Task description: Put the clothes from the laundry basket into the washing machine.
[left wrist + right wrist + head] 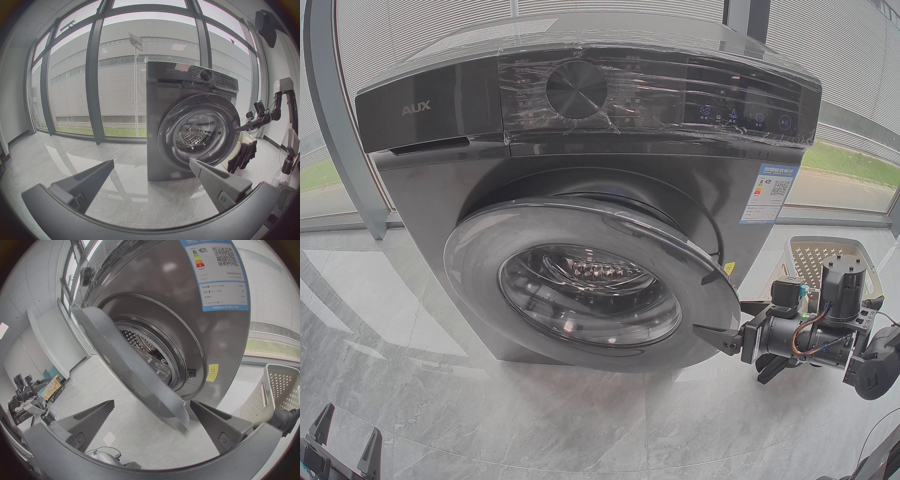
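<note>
**A:** Two grippers, then. How do they stand?

**B:** Fingers spread wide on the right gripper (715,309), one either side of the door (587,287) at its free rim, clamping nothing. The left gripper (347,431) hangs low, well apart from the washer (594,187), equally wide and empty.

**A:** And the door?

**B:** Ajar, swung partway out, with the drum (140,343) showing behind it.

**A:** Clothes?

**B:** Dark clothes (243,156) drape over the rim of the basket (806,256), which stands on the floor (487,406) just right of the washer.
</note>
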Available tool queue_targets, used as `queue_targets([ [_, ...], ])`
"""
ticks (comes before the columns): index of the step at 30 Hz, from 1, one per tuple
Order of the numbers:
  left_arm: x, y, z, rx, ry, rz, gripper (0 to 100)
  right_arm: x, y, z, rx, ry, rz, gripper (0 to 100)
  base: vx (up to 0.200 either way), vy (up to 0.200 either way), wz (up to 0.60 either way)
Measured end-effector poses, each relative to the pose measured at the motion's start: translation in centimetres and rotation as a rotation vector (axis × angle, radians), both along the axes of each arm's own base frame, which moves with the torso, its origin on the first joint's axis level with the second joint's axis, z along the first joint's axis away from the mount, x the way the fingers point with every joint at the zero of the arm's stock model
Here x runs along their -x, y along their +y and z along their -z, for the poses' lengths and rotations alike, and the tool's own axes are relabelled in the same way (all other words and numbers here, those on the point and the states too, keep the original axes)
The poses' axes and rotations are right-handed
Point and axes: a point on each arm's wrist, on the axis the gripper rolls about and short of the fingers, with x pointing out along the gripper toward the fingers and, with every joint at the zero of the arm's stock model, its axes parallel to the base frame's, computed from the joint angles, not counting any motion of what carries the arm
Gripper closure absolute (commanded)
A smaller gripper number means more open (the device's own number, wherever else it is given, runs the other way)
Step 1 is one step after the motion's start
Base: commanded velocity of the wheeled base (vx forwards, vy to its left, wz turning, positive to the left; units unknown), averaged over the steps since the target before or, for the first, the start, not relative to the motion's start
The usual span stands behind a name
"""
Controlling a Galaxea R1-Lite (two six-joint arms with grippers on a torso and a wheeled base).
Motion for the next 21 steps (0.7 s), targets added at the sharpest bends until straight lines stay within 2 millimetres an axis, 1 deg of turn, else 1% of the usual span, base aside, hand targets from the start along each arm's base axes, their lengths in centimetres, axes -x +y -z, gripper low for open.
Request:
queue_targets([
  [3, 0.0, 0.0, 0.0, 0.0, 0.0, 0.0, 0, -0.5, 0.2, -0.1, -0.001, -0.005, 0.003, 0, -0.2, 0.0, 0.0],
  [8, 0.0, 0.0, 0.0, 0.0, 0.0, 0.0, 0, -0.9, 0.6, 0.4, 0.006, 0.009, -0.002, 0, 0.0, 0.0, 0.0],
  [11, 0.0, 0.0, 0.0, 0.0, 0.0, 0.0, 0, -0.4, 0.9, 1.0, 0.018, 0.034, -0.018, 0, 0.0, 0.0, 0.0],
  [14, 0.0, 0.0, 0.0, 0.0, 0.0, 0.0, 0, 0.4, 1.0, 1.5, 0.029, 0.054, -0.04, 0, 0.0, 0.0, 0.0],
  [17, 0.0, 0.0, 0.0, -0.001, 0.0, 0.0, 0, 1.0, 0.9, 1.5, 0.03, 0.057, -0.05, 0, 0.0, 0.0, 0.0],
  [21, 0.0, 0.0, 0.0, -0.001, 0.0, 0.0, 0, 1.1, 0.8, 1.1, 0.023, 0.044, -0.046, 0, 0.0, 0.0, 0.0],
])
